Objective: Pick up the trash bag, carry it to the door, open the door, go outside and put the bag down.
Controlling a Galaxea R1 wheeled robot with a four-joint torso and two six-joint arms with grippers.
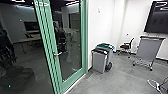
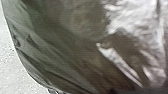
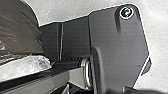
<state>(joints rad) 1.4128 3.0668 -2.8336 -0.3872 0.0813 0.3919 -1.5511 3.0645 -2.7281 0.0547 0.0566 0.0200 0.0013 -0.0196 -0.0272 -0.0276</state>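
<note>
The trash bag (image 2: 75, 50) looms large in the left wrist view, dark, shiny and creased, with bright reflections on one part. The dark wrinkled bag (image 3: 17, 30) also appears in the right wrist view, close to the robot's base plate and jointed bar. In the head view, a green-framed glass door (image 1: 83, 50) stands left of the middle, with a metal handle (image 1: 57, 53) on its frame. Dark glass lies on both sides of the handle. Whether either gripper holds the bag cannot be told.
Beside the door, against the white wall, are a grey bin (image 1: 98, 61) and a green-topped bin (image 1: 105, 46). Farther right are a black chair (image 1: 126, 46), a grey wheeled stand (image 1: 148, 47) and a wall screen (image 1: 158, 18). A white cable (image 1: 152, 85) lies on the floor at the lower right.
</note>
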